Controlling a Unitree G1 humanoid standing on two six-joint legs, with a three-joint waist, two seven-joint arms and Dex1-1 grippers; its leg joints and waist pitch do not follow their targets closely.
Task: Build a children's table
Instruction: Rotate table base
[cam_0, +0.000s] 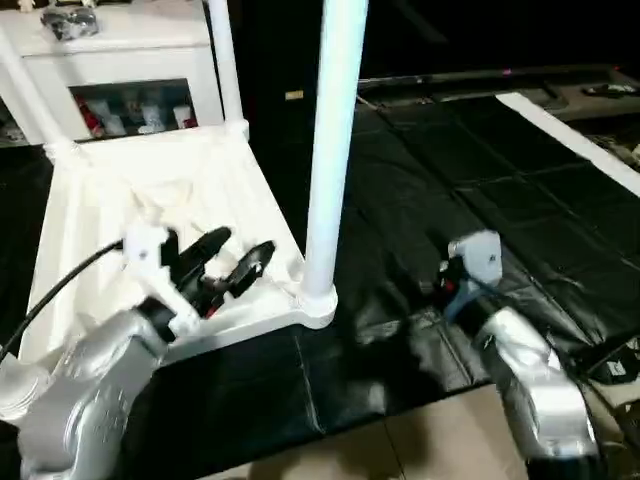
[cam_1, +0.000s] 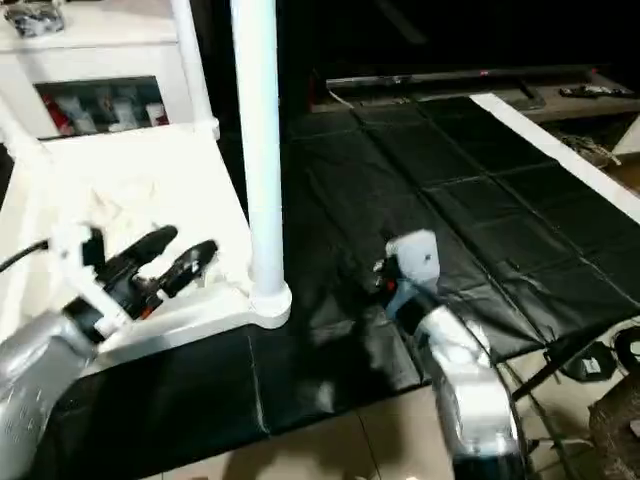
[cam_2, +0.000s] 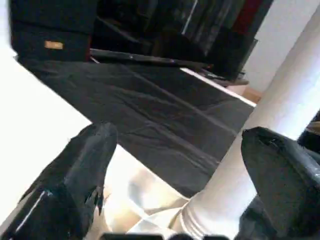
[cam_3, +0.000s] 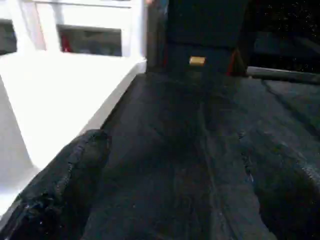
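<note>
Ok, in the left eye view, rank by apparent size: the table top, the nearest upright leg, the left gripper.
1. Table top, largest.
2. Nearest upright leg, tall but narrow.
3. Left gripper, smallest, though it is closer to the camera, which inflates it.

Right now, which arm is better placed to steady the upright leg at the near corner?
Probably the left: its open claw hovers over the tabletop right beside that leg. The right claw, also open, faces bare black mat.

No readable text or labels
</note>
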